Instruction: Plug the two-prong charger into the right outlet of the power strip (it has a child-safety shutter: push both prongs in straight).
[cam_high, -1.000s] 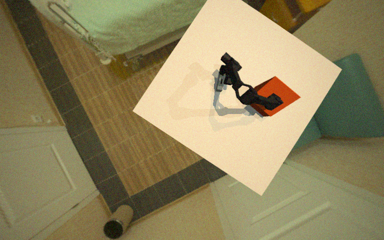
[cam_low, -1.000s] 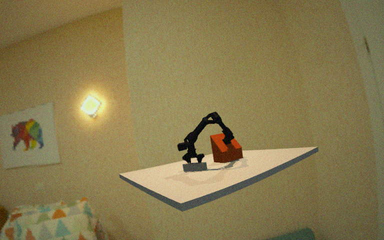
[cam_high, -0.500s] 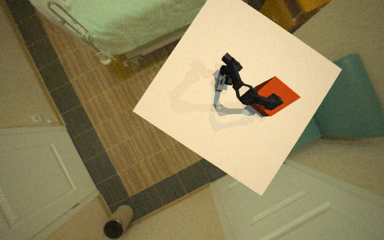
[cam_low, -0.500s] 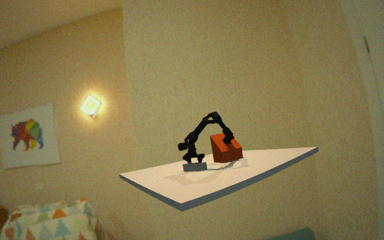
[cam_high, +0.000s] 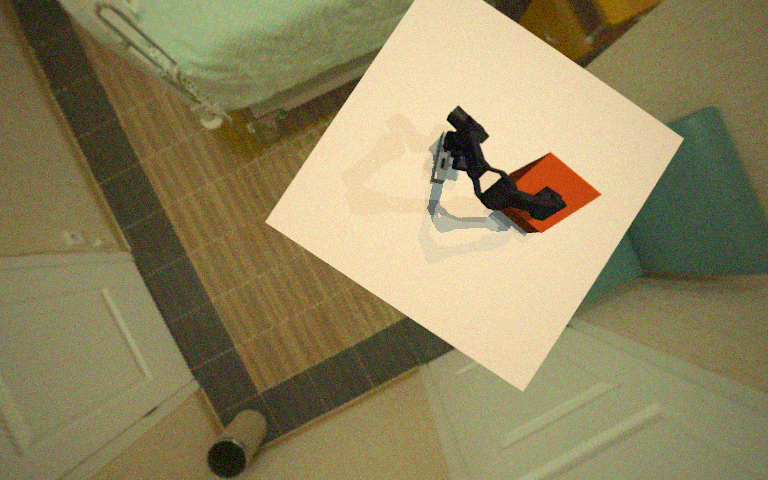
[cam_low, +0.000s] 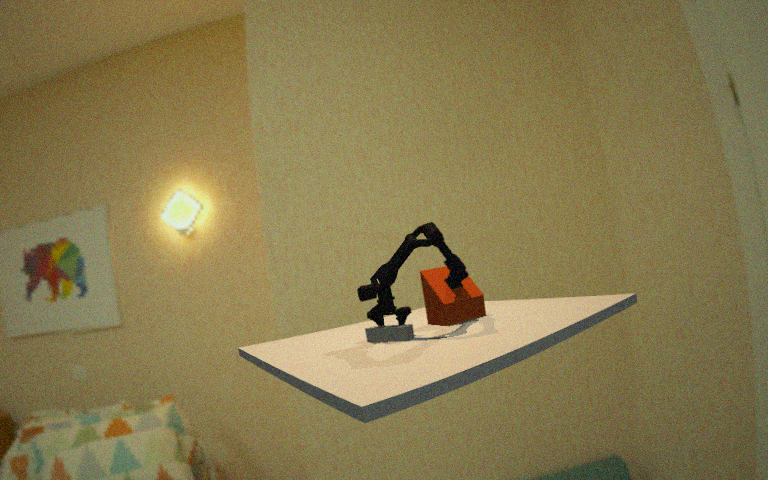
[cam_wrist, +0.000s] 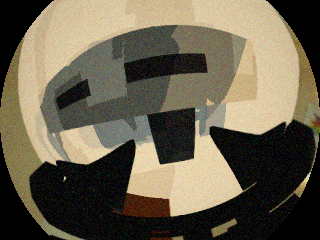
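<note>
The grey power strip lies on the table. In the wrist view its face shows two dark slots, one left and one right of the middle. A black block, which looks like the charger, sits against the strip's near edge, below the right-hand slot in the wrist view. The prongs are hidden, so I cannot tell whether they are in the outlet. My gripper is open, low over the strip. Its fingers stand on either side of the black block, with gaps on both sides.
The orange-red wedge-shaped pedestal stands on the pale table and carries the arm's base. The arm arches from it over to the strip. The table ends in open edges on all sides.
</note>
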